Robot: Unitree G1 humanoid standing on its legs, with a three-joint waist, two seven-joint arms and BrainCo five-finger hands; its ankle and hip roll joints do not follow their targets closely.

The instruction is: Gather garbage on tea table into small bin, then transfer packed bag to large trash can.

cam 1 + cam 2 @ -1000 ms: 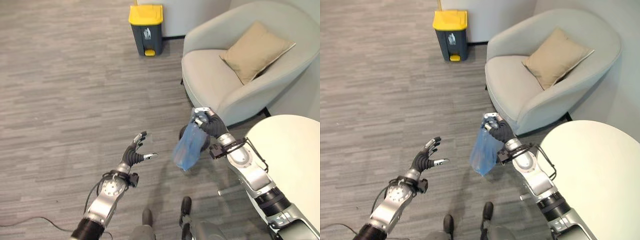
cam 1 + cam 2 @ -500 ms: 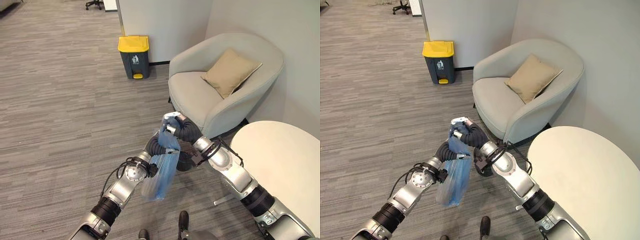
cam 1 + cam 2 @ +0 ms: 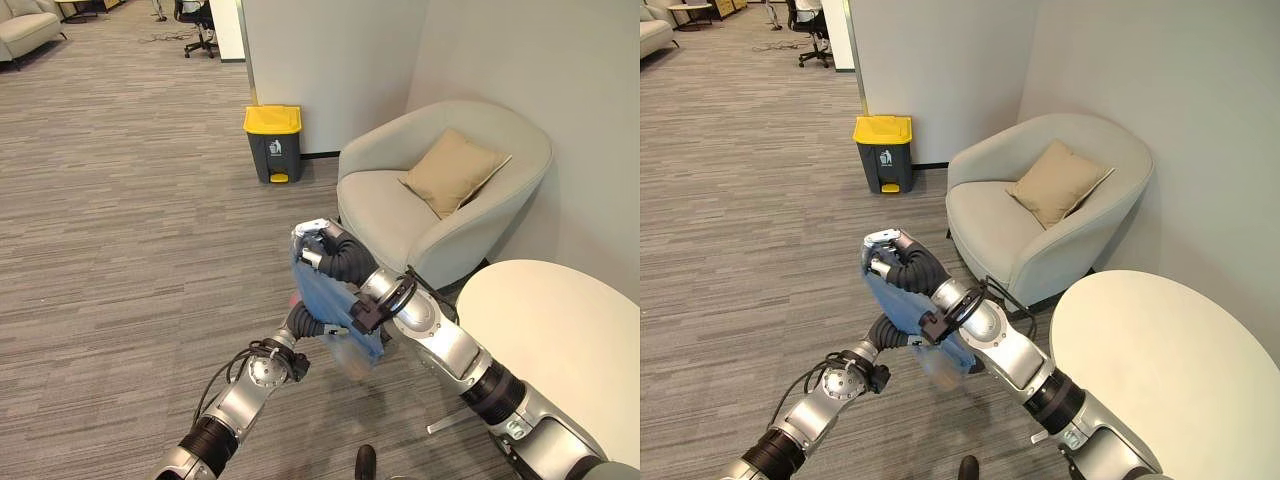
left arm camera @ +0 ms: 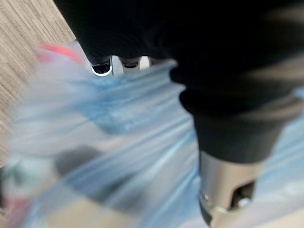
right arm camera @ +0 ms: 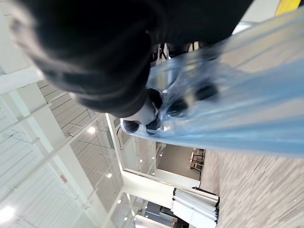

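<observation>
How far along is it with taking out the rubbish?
The blue bag is packed and off the tea table, so gathering looks done. The right hand grips the bag's top, raised above the floor, and the left hand is against its underside. Left: carrying it to the yellow-lidded trash can by the wall and dropping it in.

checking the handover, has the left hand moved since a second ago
Yes. The left hand was open and apart from the blue bag; now it is up against the bag, beneath the right hand, nearer the armchair.
</observation>
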